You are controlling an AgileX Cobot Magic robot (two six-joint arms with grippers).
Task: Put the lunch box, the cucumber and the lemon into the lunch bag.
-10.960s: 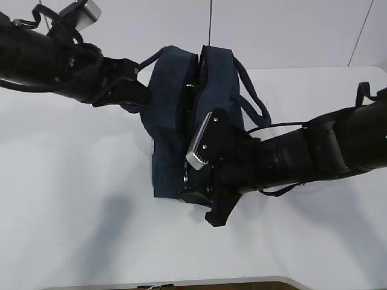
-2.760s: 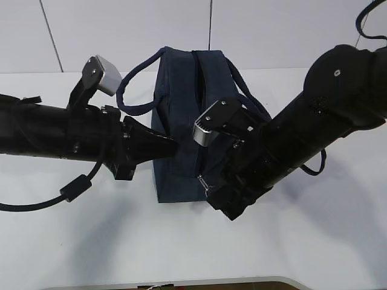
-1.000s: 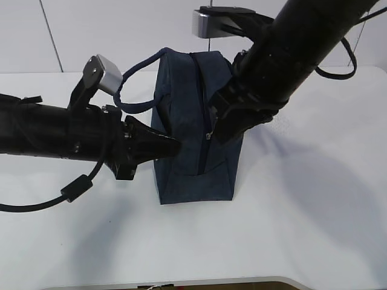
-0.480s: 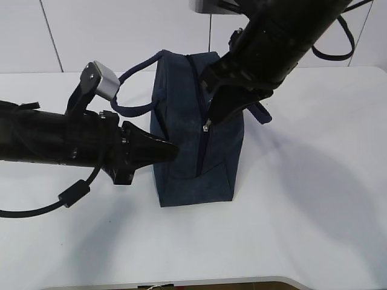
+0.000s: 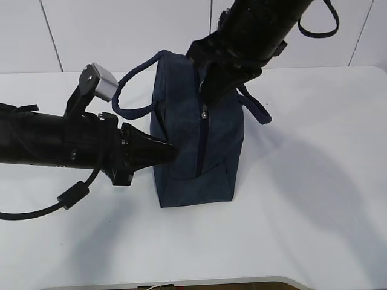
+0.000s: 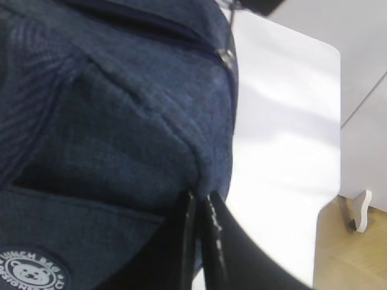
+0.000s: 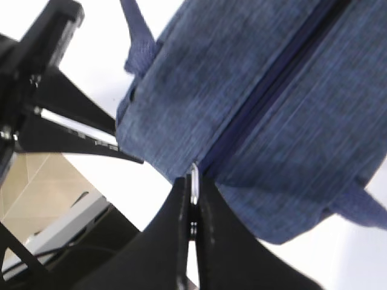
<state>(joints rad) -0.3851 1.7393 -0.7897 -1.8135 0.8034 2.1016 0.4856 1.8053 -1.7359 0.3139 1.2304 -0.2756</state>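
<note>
Right gripper [image 5: 206, 109] had carried zipper pull [image 7: 194, 176] up-frame along lunch bag [image 5: 181, 115], centre frame. Jaws pinched on pull; left gripper [image 6: 199, 202] pinched on bag's fabric edge. Zip-closing step; next: run pull to zipper end, release. Lunch box, cucumber, lemon unseen.

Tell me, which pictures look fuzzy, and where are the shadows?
Exterior view: sharp, with soft grey shadows on the white table to the right of the lunch bag and under the left arm. Left wrist view: the bag's fabric is close and a bit blurry; the left gripper pinches it. Right wrist view: slightly blurred; the right gripper pinches the silver zipper pull.
</note>
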